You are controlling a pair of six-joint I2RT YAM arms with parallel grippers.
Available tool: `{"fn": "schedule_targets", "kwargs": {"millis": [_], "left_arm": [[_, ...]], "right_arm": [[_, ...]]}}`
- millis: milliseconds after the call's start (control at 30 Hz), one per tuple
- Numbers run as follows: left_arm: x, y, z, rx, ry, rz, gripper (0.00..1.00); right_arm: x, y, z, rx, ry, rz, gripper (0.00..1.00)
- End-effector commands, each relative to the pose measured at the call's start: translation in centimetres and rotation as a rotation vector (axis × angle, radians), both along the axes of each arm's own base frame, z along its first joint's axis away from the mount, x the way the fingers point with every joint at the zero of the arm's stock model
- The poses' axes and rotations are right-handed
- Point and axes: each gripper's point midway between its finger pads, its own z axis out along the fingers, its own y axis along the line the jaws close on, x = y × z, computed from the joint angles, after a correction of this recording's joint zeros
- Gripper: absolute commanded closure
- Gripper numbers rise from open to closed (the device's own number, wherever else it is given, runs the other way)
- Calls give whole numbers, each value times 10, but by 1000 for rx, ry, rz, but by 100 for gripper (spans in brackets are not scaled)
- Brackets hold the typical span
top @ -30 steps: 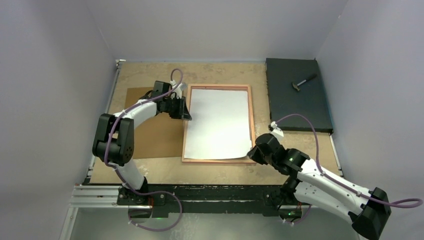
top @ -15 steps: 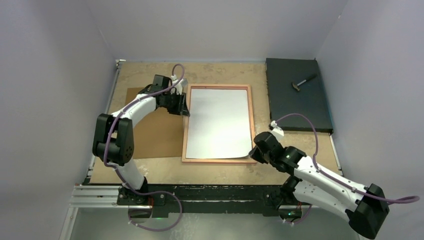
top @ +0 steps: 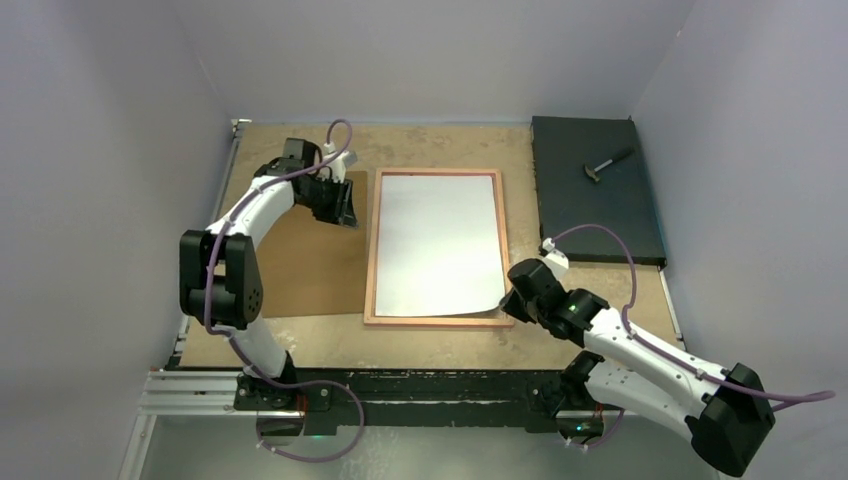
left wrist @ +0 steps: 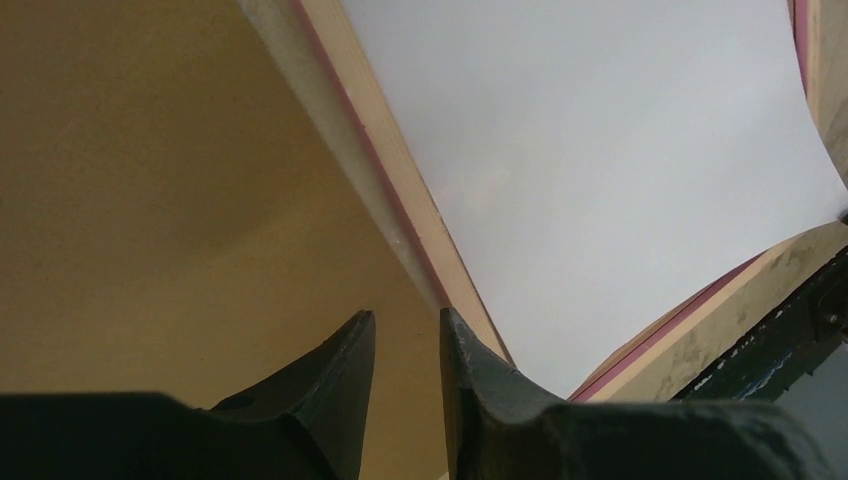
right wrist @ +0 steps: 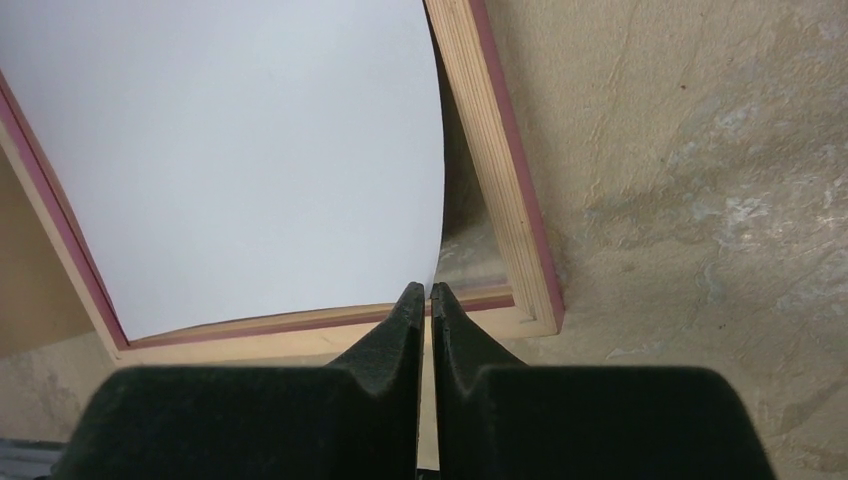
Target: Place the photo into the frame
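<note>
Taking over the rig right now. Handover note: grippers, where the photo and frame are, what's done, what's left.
left gripper: open, empty, over the brown backing board, just left of the frame.
right gripper: shut on the near right corner of the photo; that corner curls up off the frame.
The photo lies white side up inside the frame, which is wood back up.
Done: photo mostly seated.
Left: lay that corner flat inside the rim, release; the backing board probably goes on afterwards.

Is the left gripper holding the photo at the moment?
No, the left gripper hangs open and empty beside the frame, clear of the photo.
</note>
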Motion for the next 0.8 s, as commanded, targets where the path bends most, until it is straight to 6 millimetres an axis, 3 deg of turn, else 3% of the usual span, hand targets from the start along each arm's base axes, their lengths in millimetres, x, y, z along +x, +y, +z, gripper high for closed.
{"fn": "schedule_targets", "kwargs": {"millis": [0,67,233,467,533,633,700,767], "left_arm": [[0,22,16,18,-43,-12,71],[1,32,17,20,-47,0,71],[2,52,19,59,-54,13,70],[4,79,24,127,-92,43,56],[3,84,26,155,-102,40,57],[5,101,36,205,-149,70,55],[7,117,43,255,-189,107,54],[9,136,49,315,-213,142,49]], "right_arm": [[8,3,10,13,-35,-6,90],[7,6,10,22,-28,3,85],[5,11,12,33,-23,36,63],[3,8,12,-5,-13,71,27],[0,5,12,-29,5,77,19],[-2,6,16,-31,24,80,17],[8,8,29,-26,-40,94,19],[14,23,42,23,-95,140,19]]}}
